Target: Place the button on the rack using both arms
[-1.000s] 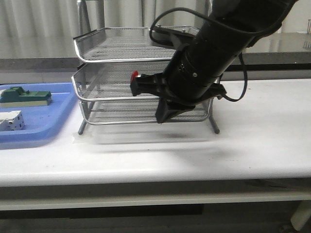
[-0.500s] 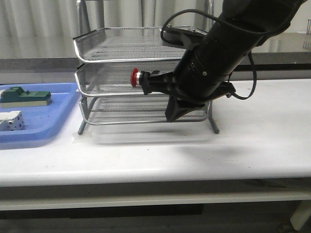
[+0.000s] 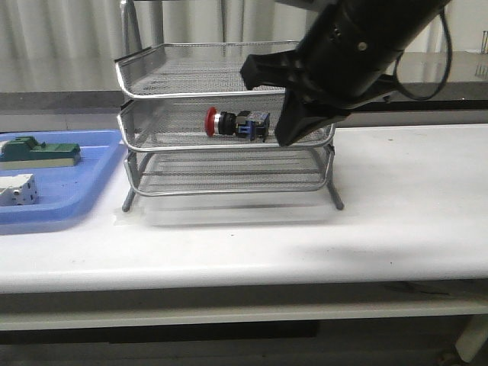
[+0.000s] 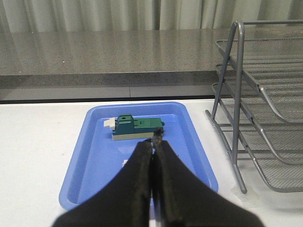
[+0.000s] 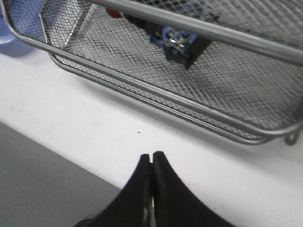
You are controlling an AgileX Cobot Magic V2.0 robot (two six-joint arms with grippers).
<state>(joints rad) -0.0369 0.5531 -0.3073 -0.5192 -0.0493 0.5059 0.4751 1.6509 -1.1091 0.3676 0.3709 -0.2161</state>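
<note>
The button (image 3: 237,123) lies on its side on the middle tier of the rack (image 3: 152,141), at the frame's centre, red cap pointing left. The right gripper (image 5: 151,163), its fingers pressed together and holding nothing, sits just right of the button and apart from it. In the left wrist view the left gripper (image 4: 155,146) is likewise closed and empty, over a blue tray (image 4: 90,156) holding a green block (image 4: 137,128). The rack and tray stand on a white surface (image 3: 396,221); pale curtains hang behind.
</note>
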